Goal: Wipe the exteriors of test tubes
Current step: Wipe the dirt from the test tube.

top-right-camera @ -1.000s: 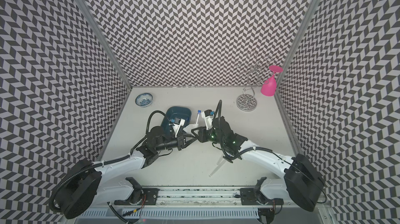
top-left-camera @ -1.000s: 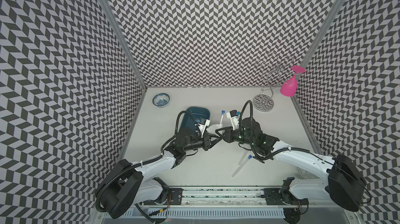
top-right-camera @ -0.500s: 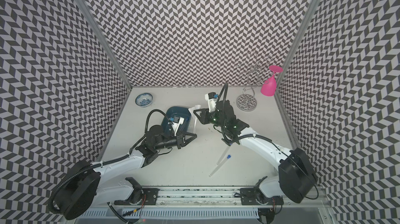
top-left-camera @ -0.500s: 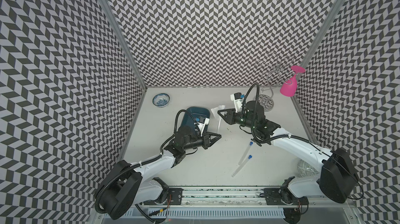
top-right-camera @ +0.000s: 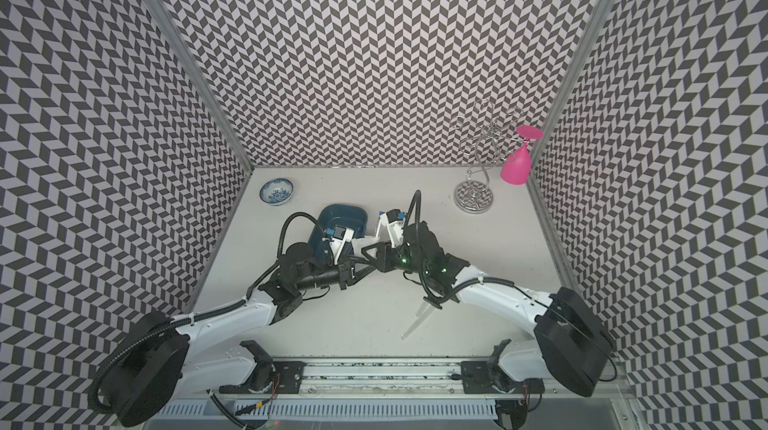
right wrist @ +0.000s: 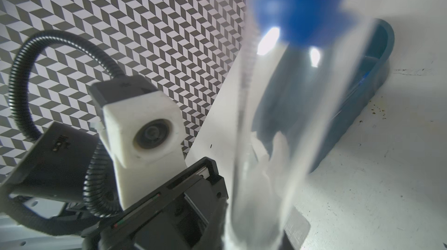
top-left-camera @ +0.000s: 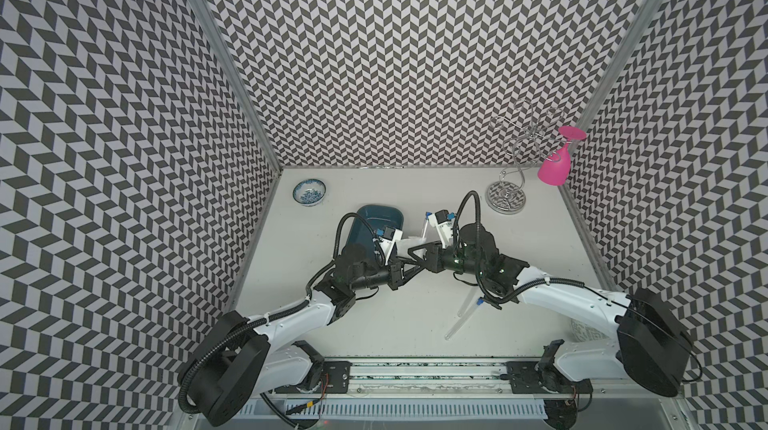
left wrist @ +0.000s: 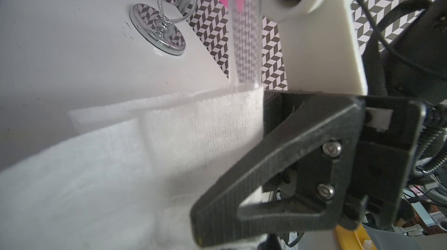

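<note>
In both top views, your right gripper (top-left-camera: 417,251) has swung back in, holding the wipe, to meet the left gripper (top-left-camera: 410,268), which is pinching the tube.

Left wrist: the tube (left wrist: 246,43) stands upright, its lower end at the wipe (left wrist: 193,140).

Right wrist: the blue cap (right wrist: 302,7) is close up at the top of the view; you're probably starting another wiping pass.

3 test tubes (top-left-camera: 461,322) in sight right now, 2 blue caps (top-left-camera: 478,302) showing, 1 white wipe (left wrist: 193,140), 1 dark blue tray (top-left-camera: 374,215), 1 small blue-and-white bowl (top-left-camera: 309,192), 1 chrome wire rack (top-left-camera: 506,198), 1 pink glass (top-left-camera: 555,168), 2 arms (top-left-camera: 291,317) over 1 desk (top-left-camera: 415,182), 2 white wrist cameras (right wrist: 145,135) up close
</note>
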You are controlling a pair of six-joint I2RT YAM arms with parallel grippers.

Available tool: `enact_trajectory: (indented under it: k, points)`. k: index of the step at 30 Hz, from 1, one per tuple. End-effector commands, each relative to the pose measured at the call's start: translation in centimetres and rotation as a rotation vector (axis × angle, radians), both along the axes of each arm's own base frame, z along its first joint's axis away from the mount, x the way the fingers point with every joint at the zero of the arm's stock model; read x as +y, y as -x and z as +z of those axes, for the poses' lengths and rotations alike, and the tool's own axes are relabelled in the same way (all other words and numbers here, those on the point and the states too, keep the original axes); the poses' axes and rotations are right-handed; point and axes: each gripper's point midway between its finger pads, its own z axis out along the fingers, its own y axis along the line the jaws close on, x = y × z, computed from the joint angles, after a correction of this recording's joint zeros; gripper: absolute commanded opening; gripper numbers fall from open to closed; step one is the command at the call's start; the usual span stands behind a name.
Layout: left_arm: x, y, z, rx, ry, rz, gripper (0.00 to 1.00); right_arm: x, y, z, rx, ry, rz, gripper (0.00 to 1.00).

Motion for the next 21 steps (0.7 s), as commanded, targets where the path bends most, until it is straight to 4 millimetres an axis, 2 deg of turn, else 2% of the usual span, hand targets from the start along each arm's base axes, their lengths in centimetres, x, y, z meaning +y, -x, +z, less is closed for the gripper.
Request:
enact_trajectory:
  k: [1,5,7,9,11,15,21]
  points:
    - [-0.1,-0.2,2.6,-0.095,0.052,-0.003,0.13,-0.8,-2.1,2.0,-0.064,0.024,-0.064,0.22]
    - [0.1,-0.2,2.4,-0.087,0.051,0.002,0.13,-1.5,-4.9,5.0,-0.136,0.001,-0.076,0.22]
    - [0.1,-0.1,2.4,-0.086,0.052,0.003,0.13,-1.9,-5.9,5.8,-0.149,-0.013,-0.073,0.23]
    - [0.2,-0.1,2.4,-0.085,0.052,0.006,0.13,-2.0,-6.5,6.3,-0.16,-0.018,-0.059,0.22]
    - [0.3,-0.1,2.5,-0.086,0.054,0.012,0.13,-1.8,-6.5,6.0,-0.151,-0.009,-0.043,0.22]
    - [0.2,-0.3,2.7,-0.087,0.056,0.014,0.13,-1.1,-5.3,4.2,-0.095,-0.017,0.004,0.22]
    - [0.1,-0.6,2.7,-0.084,0.052,0.024,0.13,-0.5,-1.2,1.2,-0.022,-0.037,0.026,0.22]
